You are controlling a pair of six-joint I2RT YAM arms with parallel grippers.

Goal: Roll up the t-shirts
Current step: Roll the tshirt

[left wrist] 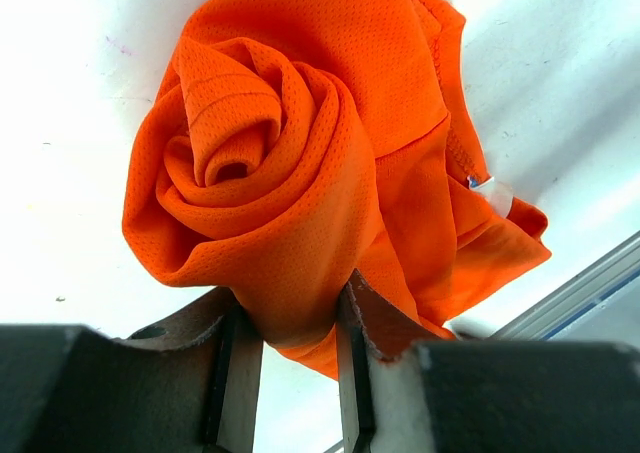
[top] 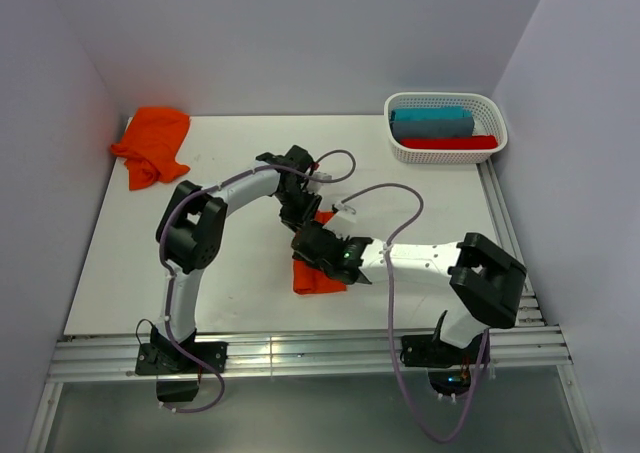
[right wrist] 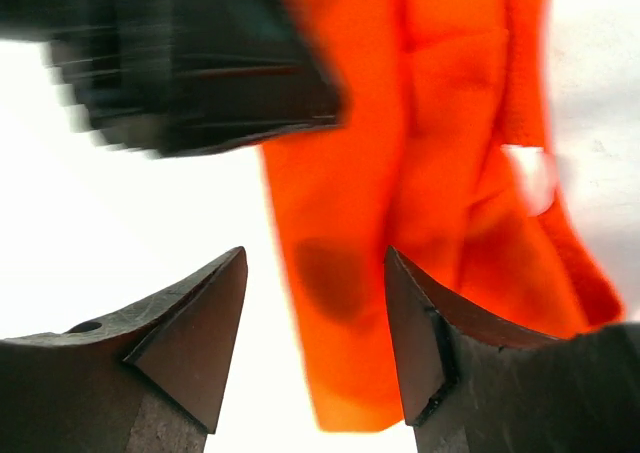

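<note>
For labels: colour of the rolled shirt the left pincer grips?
Plain bright orange rolled t-shirt; left wrist view.

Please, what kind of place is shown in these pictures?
Probably a robot test cell in a laboratory, not a home: plain walls close in a white table on three sides, two robot arms stand at its metal rail, and orange t-shirts lie on it.

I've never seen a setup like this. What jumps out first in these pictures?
The rolled orange t-shirt stands out, coiled like a rose at the middle of the white table. The left gripper pinches its fabric, and the right gripper is open close by. A second orange t-shirt lies crumpled at the far left corner, and a white basket at the far right holds a teal bundle and a red bundle.
</note>
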